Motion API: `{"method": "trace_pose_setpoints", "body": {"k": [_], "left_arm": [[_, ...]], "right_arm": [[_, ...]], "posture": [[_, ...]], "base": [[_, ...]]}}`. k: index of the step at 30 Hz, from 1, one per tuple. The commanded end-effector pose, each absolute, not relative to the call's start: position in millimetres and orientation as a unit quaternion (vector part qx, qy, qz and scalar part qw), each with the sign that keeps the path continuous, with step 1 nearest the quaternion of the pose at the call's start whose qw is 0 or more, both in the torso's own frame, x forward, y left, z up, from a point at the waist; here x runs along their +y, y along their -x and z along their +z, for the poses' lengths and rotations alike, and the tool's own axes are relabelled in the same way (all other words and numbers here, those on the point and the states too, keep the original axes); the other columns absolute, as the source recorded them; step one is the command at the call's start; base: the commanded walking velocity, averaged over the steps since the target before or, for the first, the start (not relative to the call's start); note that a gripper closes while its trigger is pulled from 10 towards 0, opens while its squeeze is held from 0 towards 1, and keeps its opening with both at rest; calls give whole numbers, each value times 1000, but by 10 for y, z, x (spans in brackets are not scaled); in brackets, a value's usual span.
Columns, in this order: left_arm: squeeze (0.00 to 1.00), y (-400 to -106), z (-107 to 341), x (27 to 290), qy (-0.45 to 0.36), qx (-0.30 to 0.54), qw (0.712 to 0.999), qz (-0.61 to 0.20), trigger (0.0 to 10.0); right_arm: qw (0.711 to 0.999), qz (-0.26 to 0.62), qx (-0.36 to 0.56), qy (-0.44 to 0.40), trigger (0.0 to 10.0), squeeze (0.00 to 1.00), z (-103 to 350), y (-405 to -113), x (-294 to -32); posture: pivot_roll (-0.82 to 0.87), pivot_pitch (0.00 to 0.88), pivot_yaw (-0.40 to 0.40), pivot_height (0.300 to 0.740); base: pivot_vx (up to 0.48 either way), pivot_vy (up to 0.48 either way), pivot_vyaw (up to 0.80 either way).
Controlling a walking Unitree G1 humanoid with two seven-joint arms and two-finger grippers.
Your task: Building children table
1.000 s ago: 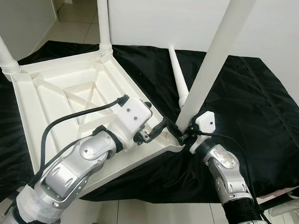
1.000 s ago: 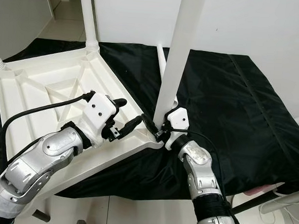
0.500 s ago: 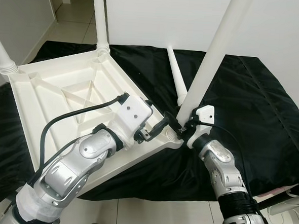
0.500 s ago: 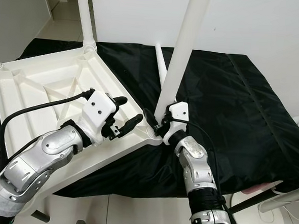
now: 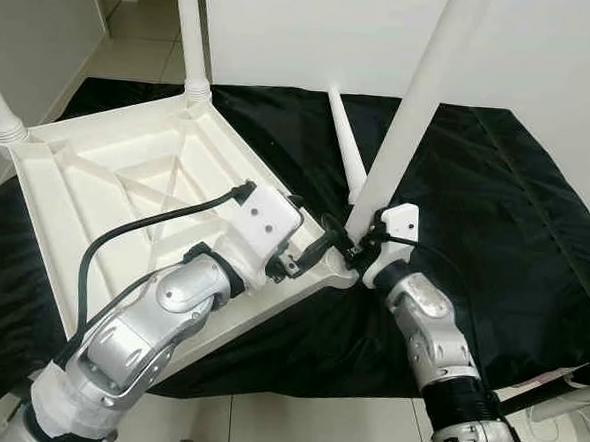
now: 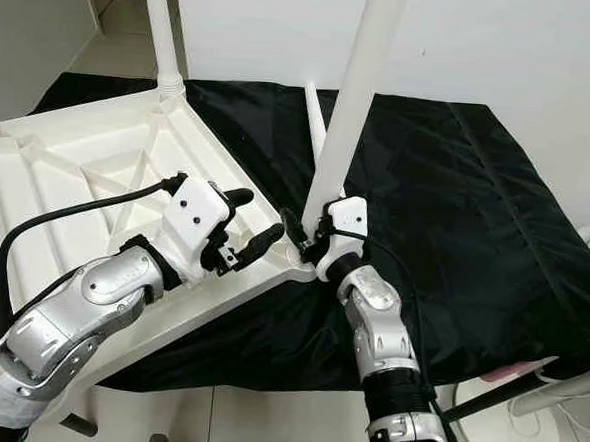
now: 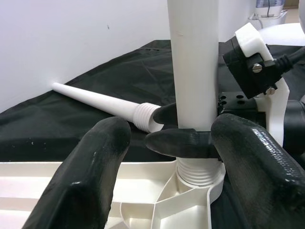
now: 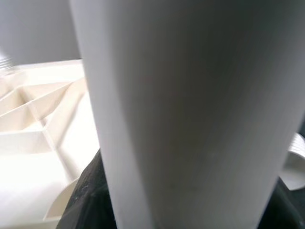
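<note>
While the upturned white tabletop (image 5: pixel 127 186) lies underside-up on a black cloth (image 5: pixel 497 193), the right gripper (image 5: pixel 359 247) pinches the base of a tall white leg (image 5: pixel 412 108) that stands in the corner socket (image 7: pixel 198 177) nearest both arms. Seen from the left wrist, its black fingers (image 7: pixel 183 143) wrap the leg just above the ribbed thread, with the thread seated in the socket right below them. From the right wrist, the leg fills the space between the fingers, touching them.

Just beside that corner, the left gripper (image 5: pixel 313 250) hovers over the tabletop rim with its two fingers spread wide. They hold nothing; the gripped leg stands directly ahead of them, beyond their tips, and whether either tip touches the rim cannot be told.

Beyond the right gripper, a loose leg (image 5: pixel 344 149) lies flat on the cloth, its threaded end pointing toward the socket. Two more legs (image 5: pixel 189 34) stand upright at the tabletop's far corners.
</note>
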State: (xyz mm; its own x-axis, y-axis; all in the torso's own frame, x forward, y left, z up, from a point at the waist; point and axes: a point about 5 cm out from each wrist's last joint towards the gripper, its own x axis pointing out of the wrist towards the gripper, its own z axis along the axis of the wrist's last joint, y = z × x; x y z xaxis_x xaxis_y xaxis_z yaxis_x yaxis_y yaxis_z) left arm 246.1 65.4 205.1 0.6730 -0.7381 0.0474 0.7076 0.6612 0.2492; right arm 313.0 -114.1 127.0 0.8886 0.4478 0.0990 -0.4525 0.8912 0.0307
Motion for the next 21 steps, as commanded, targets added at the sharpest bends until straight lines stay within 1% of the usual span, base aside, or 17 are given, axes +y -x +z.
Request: {"method": "trace_pose_setpoints", "body": {"k": [1,2,3,4,6,12,14,16,21], "left_arm": [[0,-2404,2067,619,-111,-70,884,-449,10000],[0,-2404,2067,619,-111,-70,884,-449,10000],[0,-2395,2068,610,-109,-71,883,-451,10000],[0,-2395,2068,610,-109,-71,883,-451,10000],[0,-2384,2068,598,-107,-73,882,-453,10000],[0,-2378,2065,595,-107,-73,881,-454,10000],[0,-2378,2065,595,-107,-73,881,-454,10000],[0,-2366,2057,593,-108,-72,880,-456,10000],[0,-2357,2049,586,-107,-71,880,-458,10000]], "right_arm": [[983,177,20,-39,10000,0,997,-3079,-1138],[983,177,20,-39,10000,0,997,-3079,-1138],[989,138,18,-50,10000,0,1004,-3080,-1101],[989,138,18,-50,10000,0,1004,-3080,-1101],[994,95,15,-56,10000,0,1030,-3075,-1001],[996,57,4,-65,10000,0,1095,-3070,-886],[996,57,4,-65,10000,0,1095,-3070,-886],[997,29,0,-71,10000,0,1128,-3060,-845],[998,12,-5,-65,10000,0,1136,-3043,-842]], "posture": [[26,36,-16,740],[26,36,-16,740],[29,31,-21,740],[29,31,-21,740],[31,25,-26,740],[33,17,-31,740],[33,17,-31,740],[32,11,-36,740],[32,7,-39,740]], "base": [[0,0,0],[0,0,0],[0,0,0],[0,0,0],[0,0,0],[0,0,0],[0,0,0],[0,0,0],[0,0,0]]}}
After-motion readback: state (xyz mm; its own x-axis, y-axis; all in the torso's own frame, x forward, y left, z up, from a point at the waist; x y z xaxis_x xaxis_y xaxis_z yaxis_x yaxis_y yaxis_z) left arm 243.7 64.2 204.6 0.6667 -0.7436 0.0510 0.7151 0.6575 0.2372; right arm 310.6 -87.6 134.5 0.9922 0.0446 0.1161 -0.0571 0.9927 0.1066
